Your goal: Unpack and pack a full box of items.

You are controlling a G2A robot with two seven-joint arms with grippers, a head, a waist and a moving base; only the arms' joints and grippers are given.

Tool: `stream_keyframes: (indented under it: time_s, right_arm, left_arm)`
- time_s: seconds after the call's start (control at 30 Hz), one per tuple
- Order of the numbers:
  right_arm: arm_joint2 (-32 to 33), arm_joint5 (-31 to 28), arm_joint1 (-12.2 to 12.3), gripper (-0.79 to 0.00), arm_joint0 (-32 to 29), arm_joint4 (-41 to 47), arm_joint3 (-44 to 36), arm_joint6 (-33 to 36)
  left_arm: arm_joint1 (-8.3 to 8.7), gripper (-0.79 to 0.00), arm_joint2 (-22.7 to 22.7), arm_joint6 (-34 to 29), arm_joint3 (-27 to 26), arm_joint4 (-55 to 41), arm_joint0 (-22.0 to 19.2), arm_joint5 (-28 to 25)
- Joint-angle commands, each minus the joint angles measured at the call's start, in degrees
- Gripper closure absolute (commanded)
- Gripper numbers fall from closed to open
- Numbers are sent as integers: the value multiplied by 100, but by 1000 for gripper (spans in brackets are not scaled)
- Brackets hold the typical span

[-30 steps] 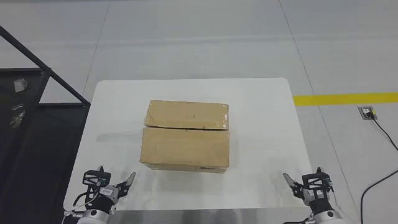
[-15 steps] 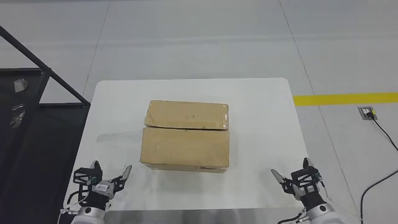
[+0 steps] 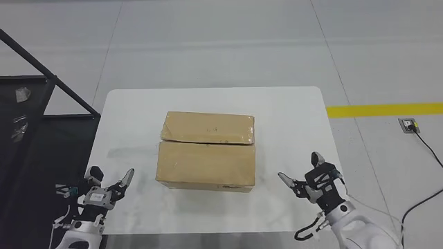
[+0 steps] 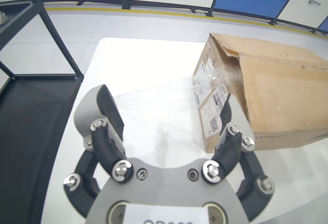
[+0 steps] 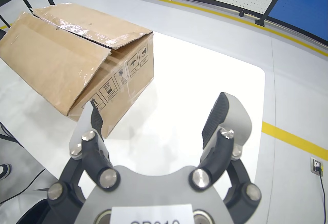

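I am observing the brown, taped cardboard box [image 3: 206, 151] sitting centrally on the white counter [image 3: 291, 111], flaps shut; by my judgement, unpacking is not yet begun. I am holding the left gripper [image 3: 109, 178] and right gripper [image 3: 300, 169] open and empty, either side of it.

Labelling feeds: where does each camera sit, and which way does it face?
Top: overhead, looking down on box and table; left hand and right hand at near edge.
Left wrist: behind the left hand, facing the box's labelled end.
Right wrist: behind the right hand, facing the box's opposite end.
Shared: all show the box.
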Motion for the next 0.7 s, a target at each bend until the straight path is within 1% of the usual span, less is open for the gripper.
stream_keyframes:
  time_s: [0.0,0.07,0.13,0.17,0.23,0.3,0.4,0.53,0.57,0.67]
  right_arm:
    - [0,-1,0,-785,0,2,0,0]
    - [0,-1,0,-785,0,2,0,0]
    - [-62,-130,-4,-785,5,104,-20,-76]
    - [-142,-382,-9,-785,41,373,-1,-147]
    - [-201,-686,-16,-785,261,802,121,-92]
    - [-326,-1064,-29,-785,523,1409,274,20]
    - [-426,-1538,-40,-785,988,2443,628,391]
    - [-558,-2004,-48,-785,1625,4467,1287,1192]
    - [-581,-2050,-36,-785,1794,4889,1488,1563]
    - [-581,-2050,-36,-785,1794,4889,1488,1563]
  left_arm:
    - [0,-785,0,0,0,0,0,0]
    - [0,-785,0,0,0,0,0,0]
    - [-4,-785,28,-25,-2,-89,-33,-60]
    - [-7,-785,35,-64,26,-181,-99,-93]
    - [-10,-785,52,-151,83,-481,-263,-281]
    - [-3,-785,17,-254,157,-756,-437,-538]
    - [18,-785,-59,-454,339,-1281,-671,-1103]
    - [56,-785,-154,-1013,652,-2171,-954,-1780]
    - [70,-785,-197,-1202,714,-2346,-1000,-1880]
    - [70,-785,-197,-1202,714,-2346,-1000,-1880]
